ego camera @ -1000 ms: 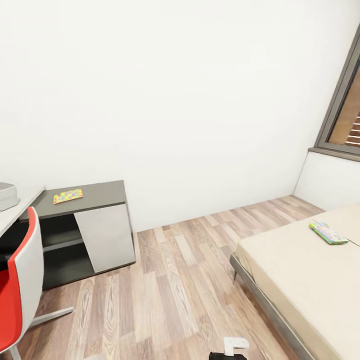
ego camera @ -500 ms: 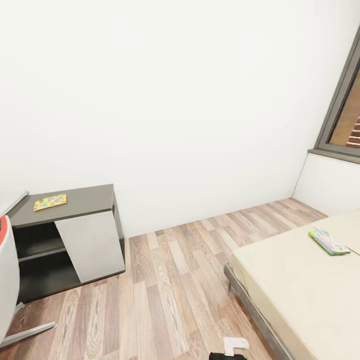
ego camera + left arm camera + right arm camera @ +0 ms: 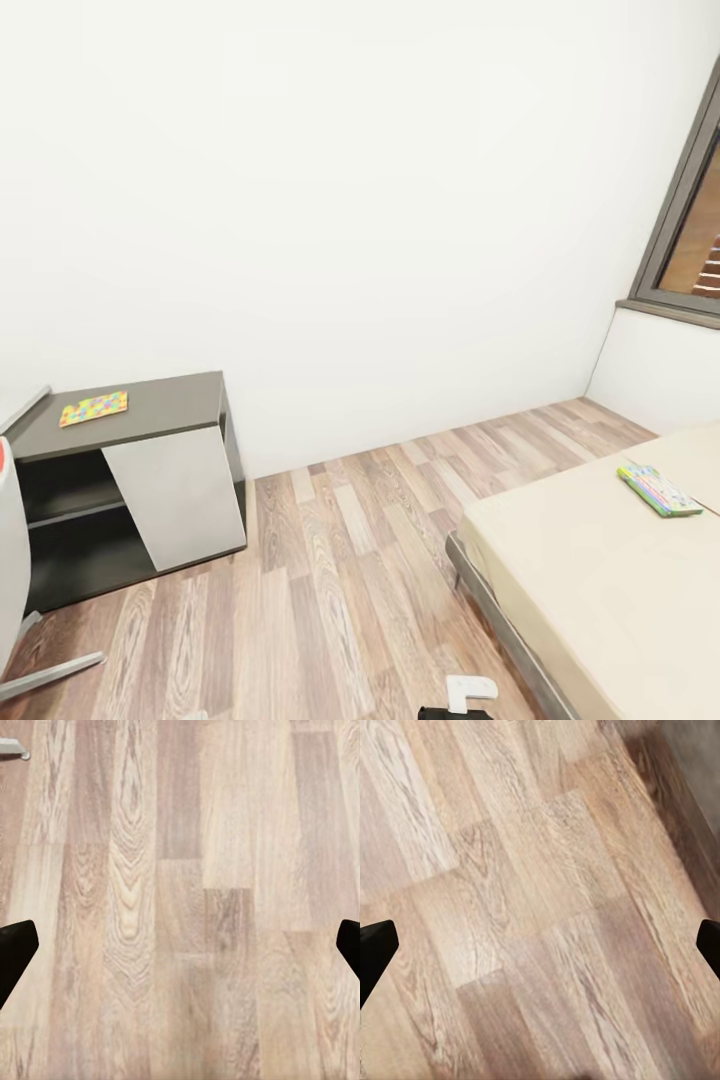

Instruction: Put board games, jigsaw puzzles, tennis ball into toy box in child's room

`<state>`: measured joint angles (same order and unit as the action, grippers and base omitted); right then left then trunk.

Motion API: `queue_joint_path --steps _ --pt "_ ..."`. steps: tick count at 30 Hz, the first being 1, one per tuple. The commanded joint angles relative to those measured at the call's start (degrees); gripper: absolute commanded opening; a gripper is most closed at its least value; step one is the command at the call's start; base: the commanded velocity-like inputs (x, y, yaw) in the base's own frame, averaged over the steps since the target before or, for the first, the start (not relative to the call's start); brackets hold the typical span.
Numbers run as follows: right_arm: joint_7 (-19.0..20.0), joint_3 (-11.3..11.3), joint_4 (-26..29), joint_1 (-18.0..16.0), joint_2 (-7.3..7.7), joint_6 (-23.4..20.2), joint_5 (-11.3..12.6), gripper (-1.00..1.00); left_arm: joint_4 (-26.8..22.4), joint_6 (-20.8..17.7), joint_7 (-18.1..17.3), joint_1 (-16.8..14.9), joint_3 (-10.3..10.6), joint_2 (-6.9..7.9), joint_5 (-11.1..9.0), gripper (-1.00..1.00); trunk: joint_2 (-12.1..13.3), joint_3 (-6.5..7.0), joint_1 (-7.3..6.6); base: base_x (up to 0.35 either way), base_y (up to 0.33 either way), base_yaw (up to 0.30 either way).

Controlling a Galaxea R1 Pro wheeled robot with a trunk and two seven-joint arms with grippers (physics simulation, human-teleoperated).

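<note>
One jigsaw puzzle [image 3: 93, 408], a thin multicoloured sheet, lies on the low dark grey section of the table [image 3: 175, 398] at the left of the head view. A board game [image 3: 658, 490] with a green-edged printed cover rests on the beige bed [image 3: 580, 590] at the right. The toy box and the tennis ball are out of view. In the left wrist view my left gripper [image 3: 180, 949] hangs open over bare wood floor, its dark fingertips [image 3: 15, 952] at the frame edges. My right gripper [image 3: 540, 945] is open too, above floor beside the bed frame.
A white-backed chair [image 3: 8, 545] with a metal foot [image 3: 50, 675] stands at the far left by the table. Wood floor [image 3: 340, 560] stretches between table and bed. A window [image 3: 695, 240] sits in the right wall above a grey-brown ledge.
The head view has swung right: the table, chair and puzzle slid toward the left edge, and the pale bin corner left the picture. Nothing itself has moved.
</note>
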<state>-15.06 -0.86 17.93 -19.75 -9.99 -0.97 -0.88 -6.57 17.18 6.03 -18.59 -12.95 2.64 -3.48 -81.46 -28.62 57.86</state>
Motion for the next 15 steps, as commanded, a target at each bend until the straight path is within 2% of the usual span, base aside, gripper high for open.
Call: queue_joint_path --steps 1,15 --pt "-0.24 -0.09 0.02 -0.02 -0.01 -0.10 -0.08 1.00 0.06 0.18 0.05 -0.04 0.08 0.00 -0.37 1.00 0.38 0.13 -0.23 0.002 -0.001 0.000" --pt "-0.03 -0.81 0.02 -0.01 -0.01 0.61 -0.12 1.00 0.06 -0.19 0.44 -0.04 0.03 0.00 -0.38 1.00 6.00 2.64 -3.31 0.000 0.000 0.000"
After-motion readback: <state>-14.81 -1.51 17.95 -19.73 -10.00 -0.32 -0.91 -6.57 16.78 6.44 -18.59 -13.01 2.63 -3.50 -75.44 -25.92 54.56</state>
